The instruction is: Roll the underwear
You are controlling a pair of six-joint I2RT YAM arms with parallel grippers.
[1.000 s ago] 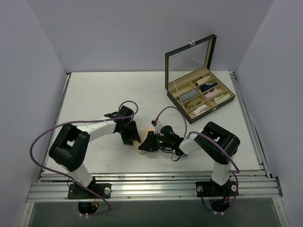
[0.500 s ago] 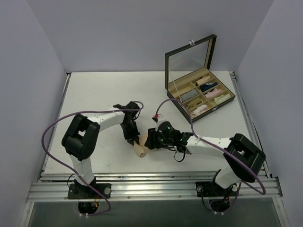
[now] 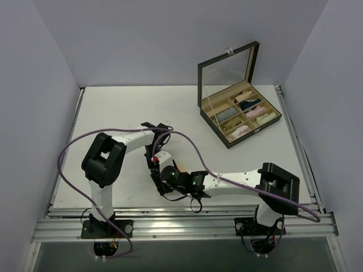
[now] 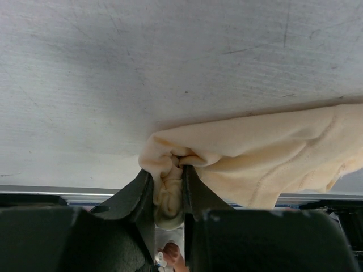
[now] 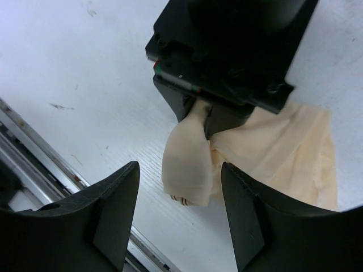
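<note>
Located the right gripper (image 5: 180, 167) low over the table (image 5: 85, 68), just inside the near rail (image 5: 34, 164), with jaws spread wide to either side of the cloth and gripping nothing. Found the underwear (image 5: 272, 147) lying on the table directly ahead of it, between the two grippers and mostly hidden beneath them in the top view. Noted one end gathered into a thick, loose bunch; confirmed the remainder flat and spread out to one side. Found the left gripper (image 4: 167, 173) just beyond, pointing down, with jaws pressed in and pinching that gathered end. Judged the roll as barely begun: one bunched turn at most, most of the cloth unrolled, no tight cylinder formed. Judged the remaining work as turning the bunch over the flat part to its far edge. Recorded the open organiser box (image 3: 214, 127) well apart at the far right, holding cloth rolls (image 3: 239, 130).
</note>
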